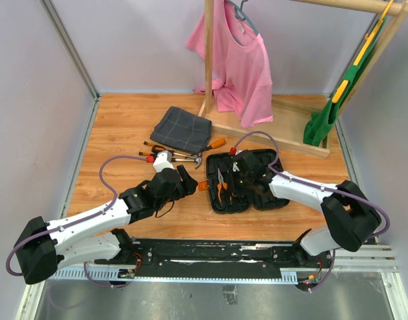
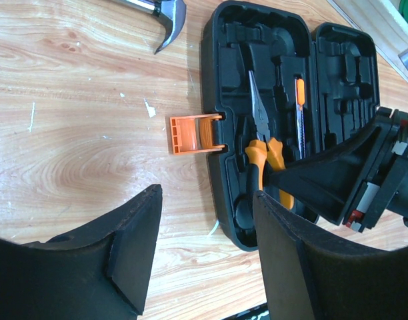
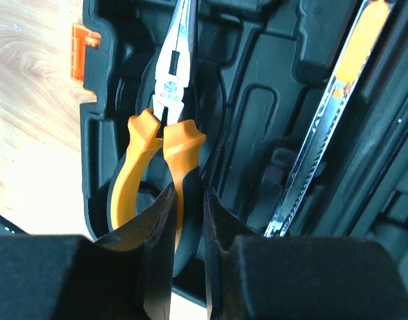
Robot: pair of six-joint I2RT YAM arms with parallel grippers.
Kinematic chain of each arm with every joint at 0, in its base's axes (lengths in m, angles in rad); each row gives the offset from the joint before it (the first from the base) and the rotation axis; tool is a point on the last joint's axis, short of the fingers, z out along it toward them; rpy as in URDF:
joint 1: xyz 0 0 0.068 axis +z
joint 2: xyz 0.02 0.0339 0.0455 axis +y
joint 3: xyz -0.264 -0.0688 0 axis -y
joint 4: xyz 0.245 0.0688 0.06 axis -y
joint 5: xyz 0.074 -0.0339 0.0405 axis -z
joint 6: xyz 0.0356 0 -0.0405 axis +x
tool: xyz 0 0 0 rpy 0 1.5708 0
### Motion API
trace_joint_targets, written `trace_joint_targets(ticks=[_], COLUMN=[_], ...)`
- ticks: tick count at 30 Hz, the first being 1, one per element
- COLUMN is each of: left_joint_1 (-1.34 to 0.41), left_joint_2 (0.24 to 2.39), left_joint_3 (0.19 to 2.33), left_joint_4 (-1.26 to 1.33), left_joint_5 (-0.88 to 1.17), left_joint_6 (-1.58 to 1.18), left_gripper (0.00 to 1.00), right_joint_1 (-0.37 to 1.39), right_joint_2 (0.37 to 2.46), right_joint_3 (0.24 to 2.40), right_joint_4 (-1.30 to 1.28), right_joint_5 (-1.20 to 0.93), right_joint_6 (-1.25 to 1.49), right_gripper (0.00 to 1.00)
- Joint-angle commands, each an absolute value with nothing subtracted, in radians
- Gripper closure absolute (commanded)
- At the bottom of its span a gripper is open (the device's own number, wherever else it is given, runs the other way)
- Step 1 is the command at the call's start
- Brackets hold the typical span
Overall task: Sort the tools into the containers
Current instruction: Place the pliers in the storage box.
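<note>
The black tool case [image 1: 277, 200] lies open on the wooden table, its orange clasp [image 2: 191, 133] sticking out to the left. Orange-handled pliers [image 1: 221, 183] lie in its left half. My right gripper [image 3: 189, 200] is shut on one handle of the pliers [image 3: 167, 87]; it shows over the case in the top view [image 1: 234, 187]. My left gripper [image 2: 204, 247] is open and empty, raised beside the case's left edge [image 2: 214, 73]. A hammer [image 1: 191, 159] and screwdrivers [image 1: 154, 150] lie on the table behind my left gripper [image 1: 189, 181].
A steel blade tool with an orange strip [image 3: 337, 93] sits in a slot right of the pliers. A dark grey checked cloth [image 1: 182, 128] lies behind the tools. A wooden rack [image 1: 271, 127] with a pink shirt [image 1: 241, 60] stands at the back.
</note>
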State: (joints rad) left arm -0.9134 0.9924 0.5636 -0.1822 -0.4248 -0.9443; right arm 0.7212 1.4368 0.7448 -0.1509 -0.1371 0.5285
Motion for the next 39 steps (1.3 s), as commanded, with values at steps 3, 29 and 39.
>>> trace_joint_targets(ticks=[3, 29, 39], left_joint_1=[-0.922, -0.922, -0.922], left_joint_2=[0.996, 1.002, 1.005], left_joint_3=[0.565, 0.559, 0.558], left_joint_4=[-0.166, -0.175, -0.178], left_joint_5=[-0.443, -0.449, -0.449], left_joint_6=[-0.939, -0.939, -0.940], left_gripper=[0.39, 0.39, 0.39], right_joint_1=[0.734, 0.734, 0.734], right_joint_2=[1.488, 1.551, 1.580], right_joint_3=[0.801, 0.854, 0.871], right_joint_4=[-0.090, -0.117, -0.102], right_joint_5=[-0.134, -0.041, -0.076], right_joint_6=[0.544, 0.512, 0.474], right_gripper=[0.99, 0.99, 0.94])
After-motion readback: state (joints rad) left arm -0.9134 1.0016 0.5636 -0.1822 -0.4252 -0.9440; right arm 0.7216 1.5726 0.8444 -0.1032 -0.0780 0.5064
